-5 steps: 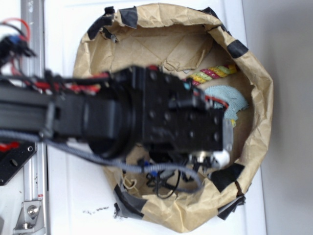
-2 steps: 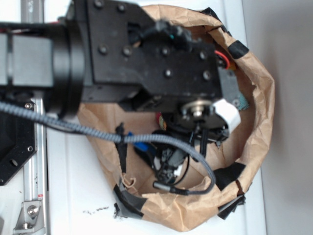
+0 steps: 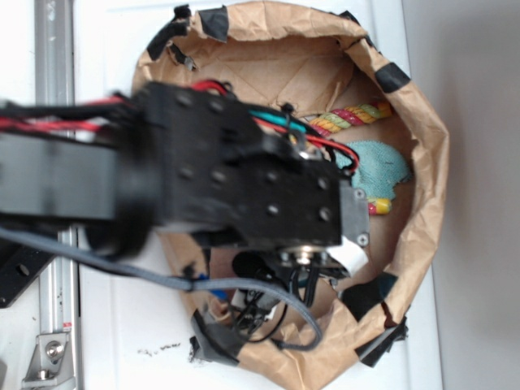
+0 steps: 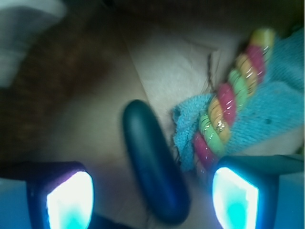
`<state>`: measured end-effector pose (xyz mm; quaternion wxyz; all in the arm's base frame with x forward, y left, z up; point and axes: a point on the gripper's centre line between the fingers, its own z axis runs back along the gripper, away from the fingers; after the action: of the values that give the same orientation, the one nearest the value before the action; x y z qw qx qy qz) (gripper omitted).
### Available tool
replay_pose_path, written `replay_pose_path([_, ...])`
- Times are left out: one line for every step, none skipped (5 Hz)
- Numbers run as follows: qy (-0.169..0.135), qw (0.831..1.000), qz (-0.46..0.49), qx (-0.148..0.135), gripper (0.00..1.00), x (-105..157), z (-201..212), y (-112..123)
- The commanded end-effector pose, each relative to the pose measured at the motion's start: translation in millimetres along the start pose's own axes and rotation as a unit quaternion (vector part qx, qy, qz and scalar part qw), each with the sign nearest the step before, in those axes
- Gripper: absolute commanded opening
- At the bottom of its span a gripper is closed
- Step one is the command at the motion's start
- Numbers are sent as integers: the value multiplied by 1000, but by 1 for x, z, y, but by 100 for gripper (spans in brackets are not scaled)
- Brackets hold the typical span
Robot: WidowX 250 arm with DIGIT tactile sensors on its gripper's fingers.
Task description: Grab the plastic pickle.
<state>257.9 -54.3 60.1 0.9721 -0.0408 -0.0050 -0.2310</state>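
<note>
A dark green plastic pickle (image 4: 153, 164), smooth, glossy and oblong with rounded ends, is lying flat on crumpled brown paper in the wrist view. It is running diagonally from upper left toward lower right, its long body slightly curved. Its lower end is sitting low in the frame, and the picture is showing it slightly blurred.
</note>
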Motion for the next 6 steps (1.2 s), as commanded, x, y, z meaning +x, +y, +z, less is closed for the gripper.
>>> replay_pose_path([40, 990, -131, 14, 100, 20, -30, -21])
replay_pose_path([28, 971, -236, -17, 100, 27, -31, -35])
replay_pose_path([39, 956, -290, -28, 100, 27, -38, -40])
replay_pose_path([12, 947, -319, -45, 100, 23, -35, -48])
replay_pose_path([55, 960, -274, 26, 0, 21, -46, -50])
replay_pose_path([37, 980, -188, 60, 0, 18, -36, -33])
